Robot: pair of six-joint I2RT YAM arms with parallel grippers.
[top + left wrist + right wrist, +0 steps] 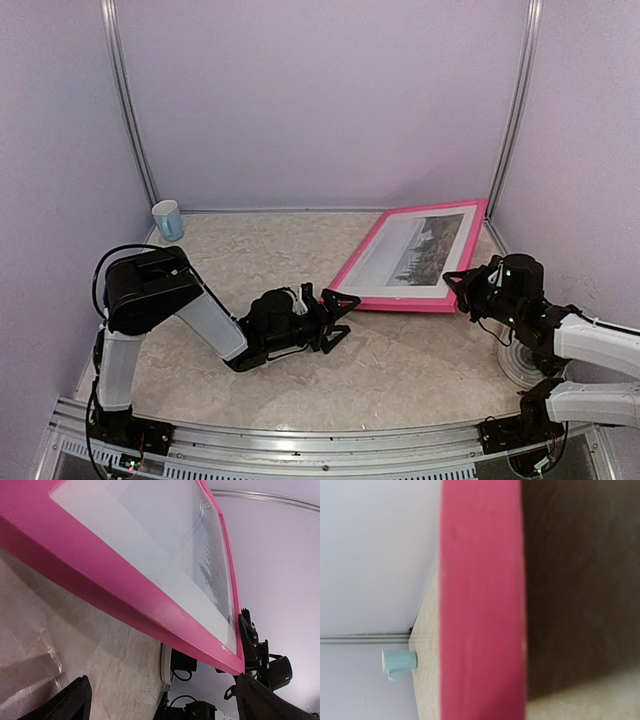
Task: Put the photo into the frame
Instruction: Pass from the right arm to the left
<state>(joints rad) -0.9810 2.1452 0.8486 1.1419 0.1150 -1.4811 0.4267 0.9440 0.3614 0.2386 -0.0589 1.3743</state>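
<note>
The crinkled, pale marbled surface (pixel 300 250) carries a large thin-railed rectangular picture frame with a bright pink front (pixel 400 303), which lies face up at an angle. In the left wrist view, its near rail is lifted clear of the surface. Inside the frame sits a white cut-out mat border (pixel 385 265), and inside that is the rectangular landscape photo of dark trees under a pale sky (pixel 432 245), toward the frame's far right part. The left arm's black tool (pixel 345 318) lies low just off the frame's near left corner, its fingers spread wide and touching nothing. The right arm's tool (pixel 462 285) is at the frame's near right corner, clenched on the pink rail, which fills the right wrist view. A small light blue cup (pixel 167 218) stands well to the left of the frame, by the back wall.
</note>
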